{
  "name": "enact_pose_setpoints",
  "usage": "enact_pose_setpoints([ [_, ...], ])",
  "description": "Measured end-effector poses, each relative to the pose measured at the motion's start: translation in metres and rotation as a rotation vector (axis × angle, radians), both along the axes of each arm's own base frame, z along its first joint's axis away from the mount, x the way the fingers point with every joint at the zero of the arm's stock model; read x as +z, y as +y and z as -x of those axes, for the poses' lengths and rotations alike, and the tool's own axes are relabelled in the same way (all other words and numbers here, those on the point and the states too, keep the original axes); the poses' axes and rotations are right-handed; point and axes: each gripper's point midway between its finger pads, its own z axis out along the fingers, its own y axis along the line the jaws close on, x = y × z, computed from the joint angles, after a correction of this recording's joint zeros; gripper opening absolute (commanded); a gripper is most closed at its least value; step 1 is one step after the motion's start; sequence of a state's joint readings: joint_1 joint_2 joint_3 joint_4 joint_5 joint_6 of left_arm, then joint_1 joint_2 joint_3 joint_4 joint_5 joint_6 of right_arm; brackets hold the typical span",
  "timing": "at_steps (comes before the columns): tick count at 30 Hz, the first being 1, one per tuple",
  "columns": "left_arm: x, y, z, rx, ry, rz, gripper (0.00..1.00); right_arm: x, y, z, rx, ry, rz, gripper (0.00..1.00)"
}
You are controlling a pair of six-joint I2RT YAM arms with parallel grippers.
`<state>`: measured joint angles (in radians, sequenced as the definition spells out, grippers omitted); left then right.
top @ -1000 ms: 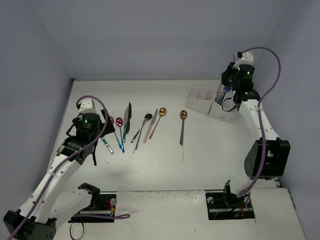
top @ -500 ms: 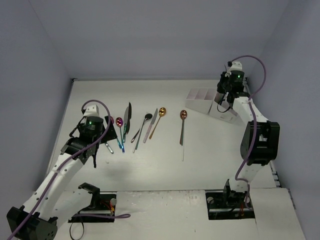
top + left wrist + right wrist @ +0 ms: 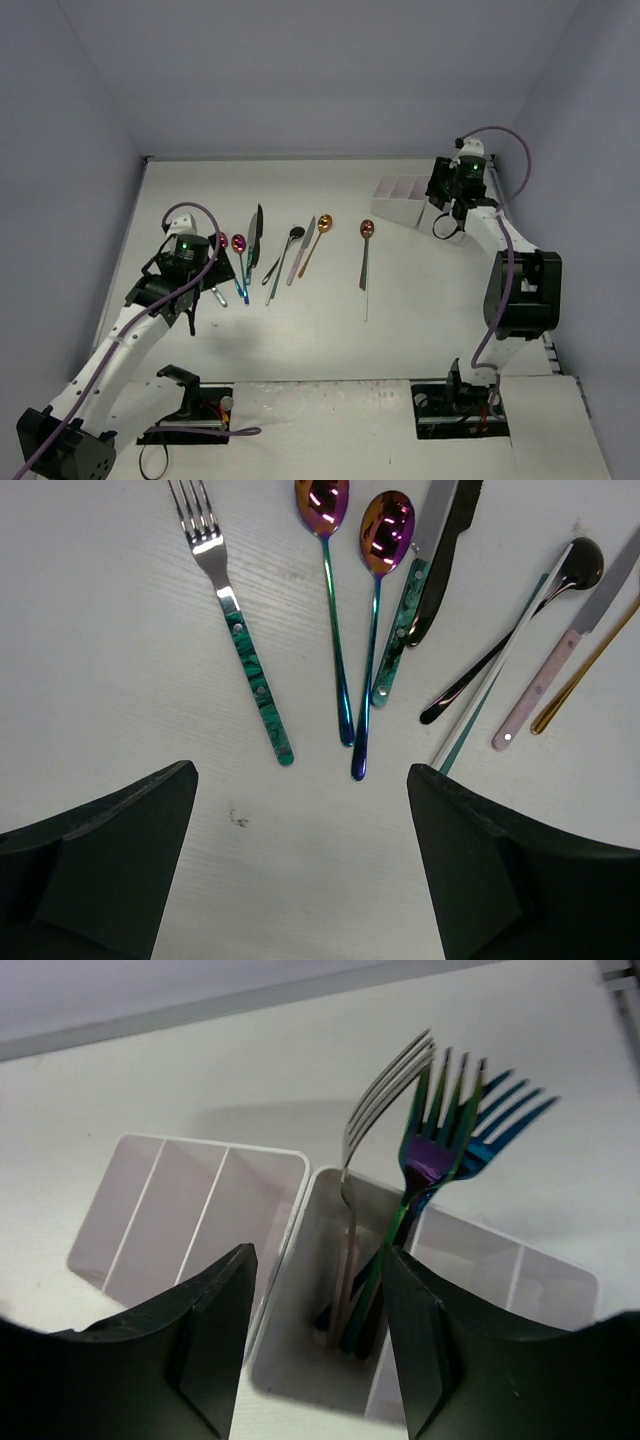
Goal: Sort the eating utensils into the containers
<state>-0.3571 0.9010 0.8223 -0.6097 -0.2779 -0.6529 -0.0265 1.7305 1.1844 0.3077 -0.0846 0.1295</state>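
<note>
Several utensils lie in a row on the table. The left wrist view shows a green-handled fork (image 3: 240, 640), two rainbow spoons (image 3: 330, 600), a green-handled knife (image 3: 405, 620), a black knife (image 3: 445, 560), a black spoon (image 3: 520, 620), a pink-handled knife (image 3: 560, 660) and a gold spoon (image 3: 590, 670). My left gripper (image 3: 300, 810) is open and empty just short of their handle ends. The white containers (image 3: 400, 192) stand at the back right. My right gripper (image 3: 315, 1300) is open above one compartment (image 3: 300, 1260) that holds a silver fork (image 3: 385, 1090), a rainbow fork (image 3: 435, 1130) and a blue fork (image 3: 500, 1120).
A lone reddish spoon (image 3: 366, 250) lies apart in mid-table. Other compartments sit left (image 3: 190, 1210) and right (image 3: 520, 1270) of the fork one. Grey walls close in the table at the back and sides.
</note>
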Motion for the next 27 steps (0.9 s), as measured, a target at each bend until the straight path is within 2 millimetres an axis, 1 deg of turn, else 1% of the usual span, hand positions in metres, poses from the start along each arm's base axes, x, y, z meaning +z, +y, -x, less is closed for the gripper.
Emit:
enact_pose_setpoints([
  [3, -0.008, 0.004, 0.004, 0.032, 0.027, 0.011, 0.84, 0.031, -0.004, 0.010, -0.025, -0.051, 0.006, 0.55],
  [7, -0.020, 0.013, 0.008, 0.100, 0.066, 0.033, 0.84, 0.094, -0.009, 0.031, -0.067, -0.168, 0.003, 0.57],
  [9, -0.029, 0.018, 0.010, 0.137, 0.091, 0.043, 0.84, 0.120, -0.009, 0.045, -0.079, -0.216, -0.007, 0.57],
  [11, -0.038, 0.023, 0.012, 0.175, 0.122, 0.050, 0.83, 0.141, -0.006, 0.060, -0.082, -0.259, -0.027, 0.58],
  [13, -0.046, 0.027, 0.012, 0.209, 0.153, 0.053, 0.82, 0.152, -0.003, 0.071, -0.083, -0.283, -0.047, 0.58],
  [15, -0.054, 0.031, 0.010, 0.238, 0.185, 0.054, 0.79, 0.154, 0.004, 0.083, -0.075, -0.291, -0.077, 0.58],
  [16, -0.059, 0.033, 0.009, 0.251, 0.203, 0.053, 0.77, 0.150, 0.009, 0.088, -0.066, -0.283, -0.088, 0.58],
  [20, -0.079, 0.044, 0.005, 0.314, 0.273, 0.051, 0.67, 0.123, 0.031, 0.102, -0.020, -0.215, -0.125, 0.57],
  [24, -0.098, 0.053, -0.003, 0.363, 0.324, 0.063, 0.65, 0.096, 0.048, 0.110, 0.024, -0.143, -0.143, 0.58],
  [27, -0.111, 0.054, -0.010, 0.375, 0.360, 0.075, 0.64, 0.085, 0.060, 0.115, 0.055, -0.115, -0.146, 0.58],
])
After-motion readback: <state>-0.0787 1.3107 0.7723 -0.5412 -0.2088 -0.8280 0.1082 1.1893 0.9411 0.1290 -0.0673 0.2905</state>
